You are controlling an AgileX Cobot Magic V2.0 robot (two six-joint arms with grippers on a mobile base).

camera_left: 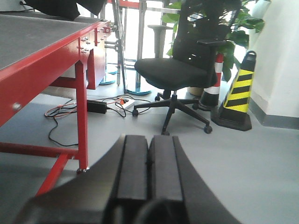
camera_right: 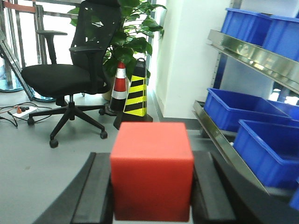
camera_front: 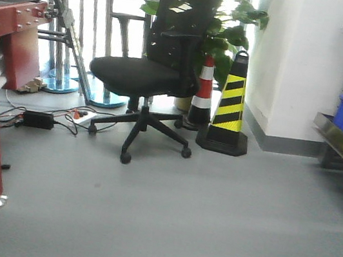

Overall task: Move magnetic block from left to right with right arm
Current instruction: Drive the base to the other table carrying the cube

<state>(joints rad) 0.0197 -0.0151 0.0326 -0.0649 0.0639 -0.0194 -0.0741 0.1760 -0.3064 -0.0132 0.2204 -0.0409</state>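
The magnetic block (camera_right: 152, 170), a plain red cube, fills the bottom middle of the right wrist view. My right gripper (camera_right: 152, 186) is shut on it, one black finger pressed against each side. The block is held in the air, facing the room. In the left wrist view my left gripper (camera_left: 148, 161) is shut, its two black pads touching with nothing between them. Neither gripper nor the block shows in the front view.
A black office chair (camera_front: 147, 76) stands ahead with striped cones (camera_front: 230, 105) beside it. A red table (camera_left: 51, 56) lies to the left, cables (camera_front: 42, 120) on the floor. Metal shelves with blue bins (camera_right: 252, 112) line the right side.
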